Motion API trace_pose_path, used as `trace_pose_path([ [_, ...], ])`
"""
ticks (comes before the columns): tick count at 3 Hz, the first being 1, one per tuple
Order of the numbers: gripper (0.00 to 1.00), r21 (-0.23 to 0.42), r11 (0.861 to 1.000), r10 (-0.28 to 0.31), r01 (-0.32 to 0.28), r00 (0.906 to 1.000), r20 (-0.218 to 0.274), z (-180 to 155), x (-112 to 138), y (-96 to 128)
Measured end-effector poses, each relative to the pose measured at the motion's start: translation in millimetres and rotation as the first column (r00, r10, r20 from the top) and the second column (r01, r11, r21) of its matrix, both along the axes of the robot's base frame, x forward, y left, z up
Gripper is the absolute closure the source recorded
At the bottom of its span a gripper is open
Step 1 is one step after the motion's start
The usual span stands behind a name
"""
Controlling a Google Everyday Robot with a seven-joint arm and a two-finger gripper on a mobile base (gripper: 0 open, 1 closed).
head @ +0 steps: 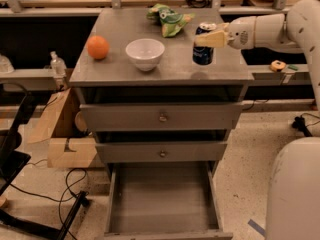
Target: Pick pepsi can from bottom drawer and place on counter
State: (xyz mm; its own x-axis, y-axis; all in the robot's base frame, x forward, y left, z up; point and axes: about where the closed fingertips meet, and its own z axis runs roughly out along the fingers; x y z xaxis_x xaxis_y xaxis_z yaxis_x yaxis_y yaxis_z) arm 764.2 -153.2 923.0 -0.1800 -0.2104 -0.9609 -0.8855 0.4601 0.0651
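Note:
The pepsi can (pixel 203 51), dark blue with a silver top, is upright over the right part of the counter (pixel 160 69), just above or on its surface. My gripper (pixel 209 38) comes in from the right and is shut on the pepsi can near its top. The bottom drawer (pixel 162 199) is pulled out below and holds nothing that I can see.
On the counter are a white bowl (pixel 145 53), an orange (pixel 98 47) at the left and a green bag (pixel 169 20) at the back. The two upper drawers (pixel 161 118) are closed. A cardboard box (pixel 67 144) and cables lie on the floor at the left. My white base (pixel 295 189) is at the right.

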Motion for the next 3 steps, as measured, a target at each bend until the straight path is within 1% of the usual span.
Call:
trace_pose_path([
  [1, 0.98, 0.035, 0.999, -0.02, 0.022, 0.9988, -0.045, -28.4, 25.1, 0.3],
  [3, 0.52, 0.034, 0.999, -0.008, 0.01, 0.9989, -0.046, -28.8, 24.9, 7.8],
])
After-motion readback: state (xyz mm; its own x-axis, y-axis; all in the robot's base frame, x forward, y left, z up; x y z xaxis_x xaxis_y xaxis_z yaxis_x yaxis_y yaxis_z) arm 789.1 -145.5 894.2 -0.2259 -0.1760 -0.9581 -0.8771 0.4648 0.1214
